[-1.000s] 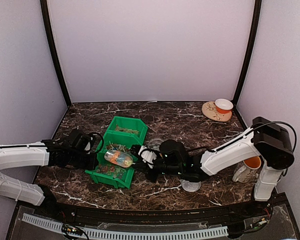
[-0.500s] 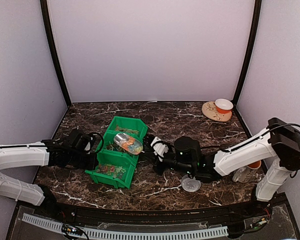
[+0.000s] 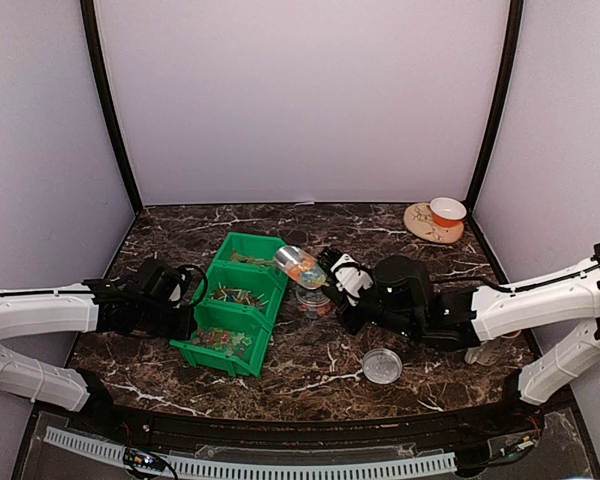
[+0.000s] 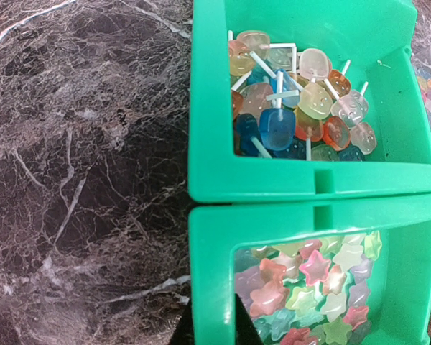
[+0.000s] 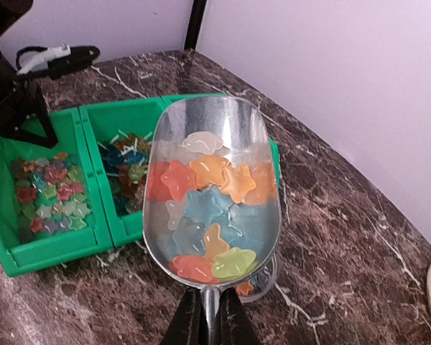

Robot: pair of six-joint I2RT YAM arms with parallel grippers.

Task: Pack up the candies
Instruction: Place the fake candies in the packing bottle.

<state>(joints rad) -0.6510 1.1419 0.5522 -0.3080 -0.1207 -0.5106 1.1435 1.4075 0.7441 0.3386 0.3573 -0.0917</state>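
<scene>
My right hand [image 5: 208, 325], clamped on the handle of the scoop [image 5: 223, 118], has swung clear of the green bins [image 3: 242, 262] over the last second. It now carries the candies [image 5: 205, 208] just ahead of my fingers, with the open jar [image 3: 313, 301] beneath the scoop's handle end. My left hand [image 4: 210, 329] has stayed pinched on a bin wall, so I judge scooping done and the pour next; the lid [image 3: 382, 365] lies near, on the table below my right hand.
</scene>
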